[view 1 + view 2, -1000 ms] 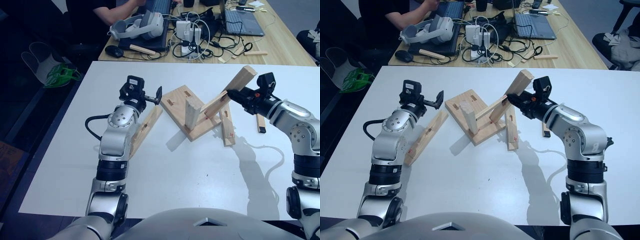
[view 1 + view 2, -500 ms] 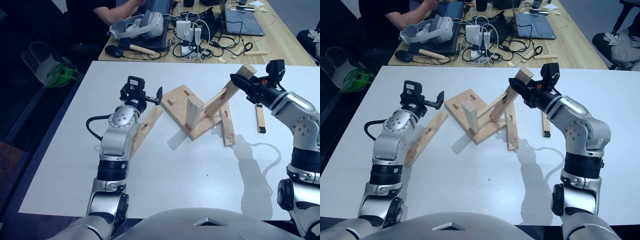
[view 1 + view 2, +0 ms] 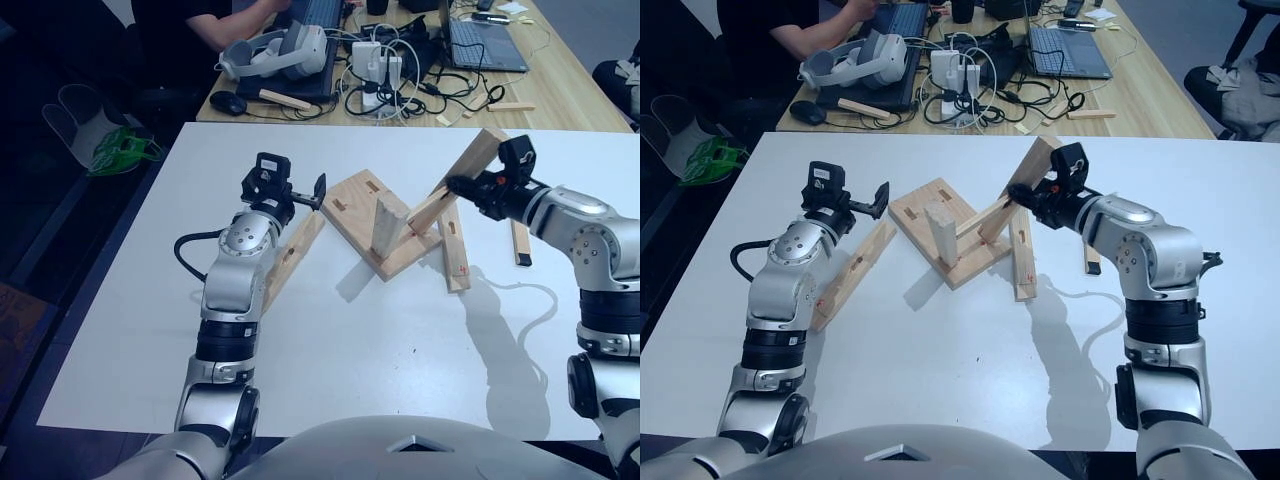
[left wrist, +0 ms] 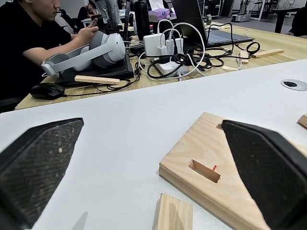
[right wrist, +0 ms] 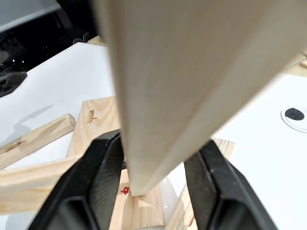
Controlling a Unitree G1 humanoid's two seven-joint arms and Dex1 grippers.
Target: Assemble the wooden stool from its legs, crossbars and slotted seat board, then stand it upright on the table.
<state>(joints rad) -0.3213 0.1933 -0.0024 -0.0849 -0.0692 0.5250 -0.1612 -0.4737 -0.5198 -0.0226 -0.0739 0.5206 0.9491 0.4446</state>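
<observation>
Sitting mid-table, the slotted seat board (image 3: 352, 205) lies flat on the white table (image 3: 400, 340) with 1 upright leg (image 3: 387, 224) standing in it. My right gripper (image 3: 462, 184) is part open around a tilted leg (image 3: 478, 155) above the board's right side, and a crossbar (image 3: 425, 208) slants from partway up that leg to the upright one. A flat leg (image 3: 456, 250) lies just beside the board on the right, with a loose crossbar (image 3: 519, 243) farther right. My left gripper (image 3: 312, 190) hovers, fingers spread wide, over the far end of a left-side leg (image 3: 293, 255), near the board's left corner.

Tilted leg (image 3: 478, 150) lower end visible between right claw's fingers.
</observation>
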